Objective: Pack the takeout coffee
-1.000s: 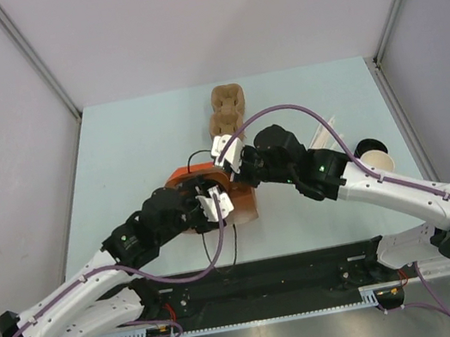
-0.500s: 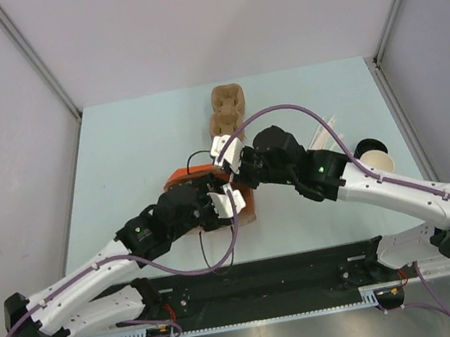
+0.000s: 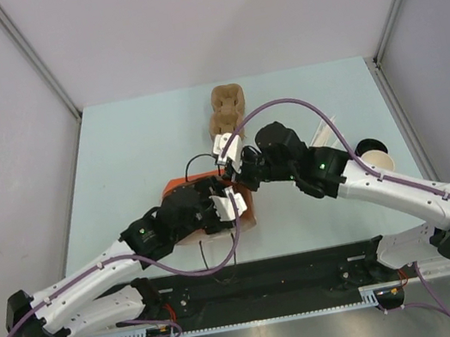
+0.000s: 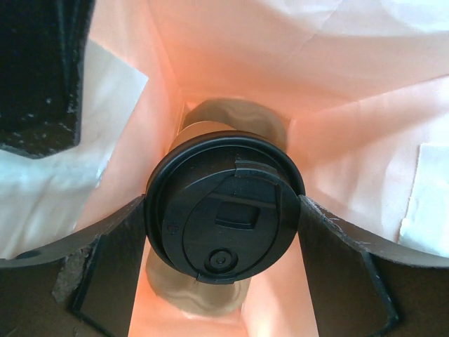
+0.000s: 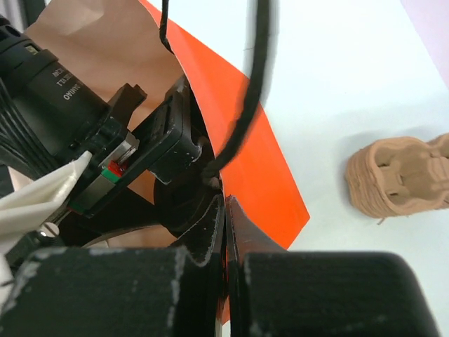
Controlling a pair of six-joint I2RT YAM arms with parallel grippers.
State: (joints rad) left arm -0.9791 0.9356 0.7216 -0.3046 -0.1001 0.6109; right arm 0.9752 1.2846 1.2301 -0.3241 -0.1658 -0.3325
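The left end effector (image 4: 223, 247) clamps the cup (image 4: 224, 210) near its top, inside the bag (image 4: 231, 42). The right end effector (image 5: 226, 235) pinches the bag's rim. The paper is probably light and crushable, so hold it gently and upright.

The left arm (image 3: 95, 274) has reached further to the right during the last second. Its elbow is still well to the left of the orange paper bag (image 3: 177, 182). The left hand (image 4: 223, 235) has gone deeper into the mouth of the bag, and the wrist now covers more of the orange rim.
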